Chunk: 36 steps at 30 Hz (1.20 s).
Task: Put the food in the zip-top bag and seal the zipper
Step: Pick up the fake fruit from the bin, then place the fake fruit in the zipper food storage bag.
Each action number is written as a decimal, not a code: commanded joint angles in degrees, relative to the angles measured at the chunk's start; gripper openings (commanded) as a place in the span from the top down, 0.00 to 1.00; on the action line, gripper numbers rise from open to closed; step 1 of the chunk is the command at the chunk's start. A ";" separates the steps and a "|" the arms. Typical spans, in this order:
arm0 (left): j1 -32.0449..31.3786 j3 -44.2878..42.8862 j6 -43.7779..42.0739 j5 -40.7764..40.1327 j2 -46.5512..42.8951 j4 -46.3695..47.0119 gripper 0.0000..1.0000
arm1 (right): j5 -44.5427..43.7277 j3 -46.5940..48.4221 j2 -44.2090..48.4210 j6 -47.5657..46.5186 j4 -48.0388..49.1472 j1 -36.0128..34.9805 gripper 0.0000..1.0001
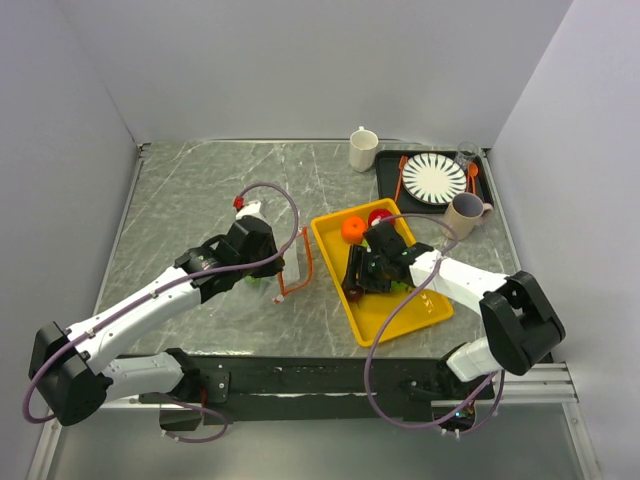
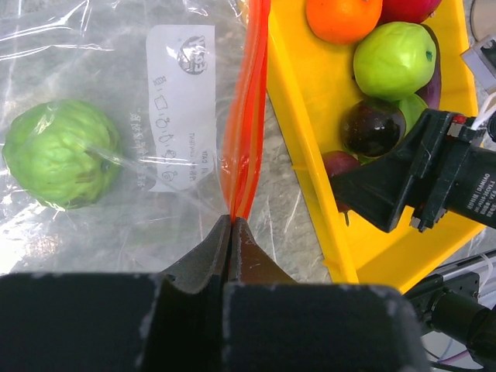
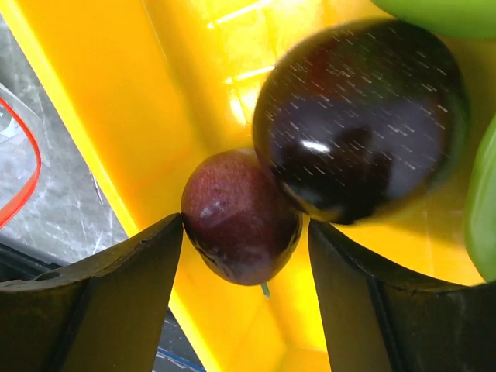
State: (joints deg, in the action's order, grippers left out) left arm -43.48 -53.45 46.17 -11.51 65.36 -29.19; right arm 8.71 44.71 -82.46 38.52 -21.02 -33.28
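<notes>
The clear zip-top bag (image 2: 116, 194) lies on the table left of the yellow tray (image 1: 400, 322). One green fruit (image 2: 62, 153) is inside it. My left gripper (image 2: 232, 221) is shut on the orange-red zipper (image 2: 246, 116) at the bag's mouth. In the tray lie an orange fruit (image 2: 343, 17), a green fruit (image 2: 394, 58), a large dark purple fruit (image 3: 356, 116) and a smaller dark purple-red fruit (image 3: 240, 217). My right gripper (image 3: 246, 225) is open, jaws on either side of the smaller purple fruit. A red fruit (image 1: 380, 217) sits at the tray's far end.
A white mug (image 1: 363, 149) stands at the back. A black tray (image 1: 388, 170) at back right holds a striped plate (image 1: 434, 178) and an orange spoon (image 1: 401, 175). A beige mug (image 1: 464, 214) stands near the yellow tray's far corner.
</notes>
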 commanded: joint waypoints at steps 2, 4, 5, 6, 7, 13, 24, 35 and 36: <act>-0.11 -0.51 -0.65 0.35 -0.15 1.33 0.99 | 1.31 1.26 -1.22 0.15 2.03 -1.09 0.24; -0.20 -0.43 -0.65 0.43 -0.41 1.59 0.99 | 1.22 1.17 -1.04 0.32 2.47 -1.52 0.22; -0.20 -0.16 -0.65 0.69 -0.50 1.94 0.99 | 1.22 1.34 -1.04 0.32 2.21 -1.44 0.22; -0.11 -0.25 -0.65 0.78 -0.50 1.94 0.99 | 0.70 1.35 -1.04 0.50 2.03 -1.61 0.22; -0.20 -0.25 -0.65 0.70 -0.33 1.94 0.99 | 0.61 1.17 -1.04 0.59 2.21 -1.79 0.28; -0.20 -0.51 -0.91 0.87 0.11 1.77 0.99 | 1.13 0.29 -0.16 1.11 1.86 -2.05 0.32; -0.20 -0.34 -1.09 0.96 -0.06 1.51 0.99 | -4.75 0.38 10.63 2.61 -1.39 -2.32 0.81; -0.11 -0.60 -1.35 1.84 -0.06 2.21 0.99 | 3.59 4.86 14.26 3.66 8.96 -6.18 0.79; -0.20 -0.69 -1.26 1.93 0.03 2.21 0.99 | 4.46 5.38 12.60 4.45 11.24 -6.62 0.79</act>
State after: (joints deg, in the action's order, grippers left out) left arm -43.48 -53.45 45.74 -10.50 65.49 -29.17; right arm 8.93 46.46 -68.49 41.15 -18.57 -37.26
